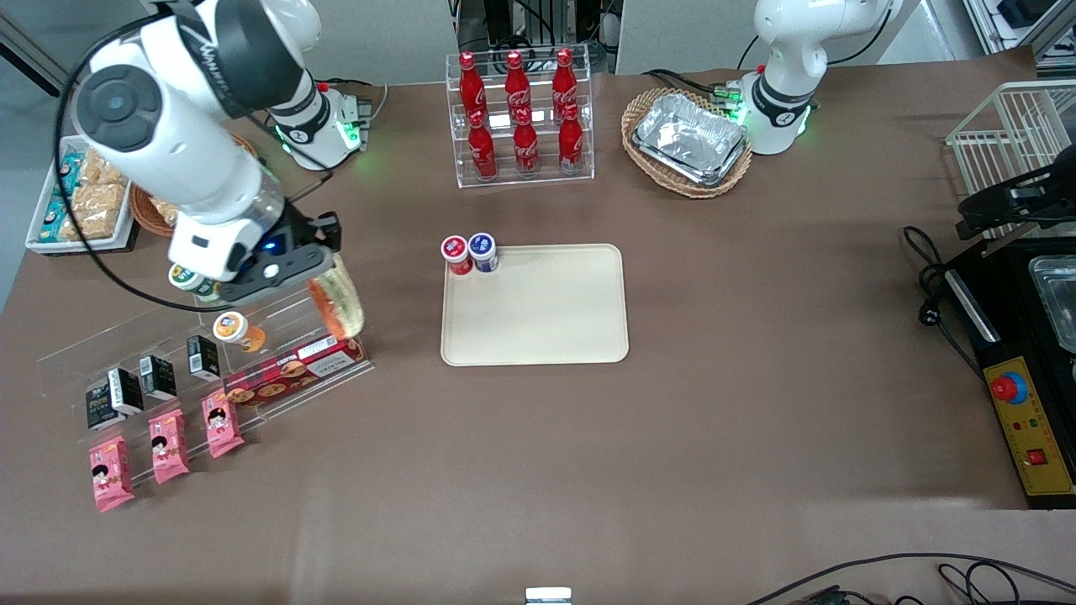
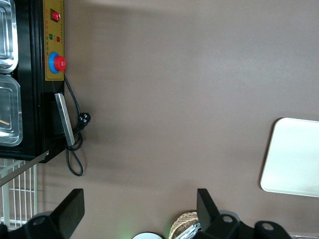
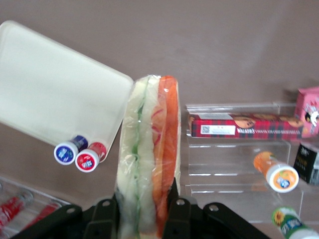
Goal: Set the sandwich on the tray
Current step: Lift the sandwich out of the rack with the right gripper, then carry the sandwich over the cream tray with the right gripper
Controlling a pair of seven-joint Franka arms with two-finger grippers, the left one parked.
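Three pink snack packets lie nearest the front camera, at the lowest step of a clear acrylic stand toward the working arm's end of the brown desk. Farther from the camera on that stand come small black cartons, a long red biscuit box and an orange-capped bottle lying on its side.

Above the stand hangs the gripper, its fingers closed on the sandwich. From the wrist camera the sandwich shows its layered cut face: pale bread, a green streak, and an orange-red band, all under clear wrap, pinched at its lower end between the two black fingers. It is held off the desk, its end high above the biscuit box, and well apart from the tray.

Near the middle of the desk lies the cream tray, flat and bare over most of its surface. Two small capped bottles, one red and one blue, stand touching each other at the tray corner farthest from the camera on the working arm's side.

Farther still stand a clear rack of red cola bottles and a wicker basket holding foil trays.
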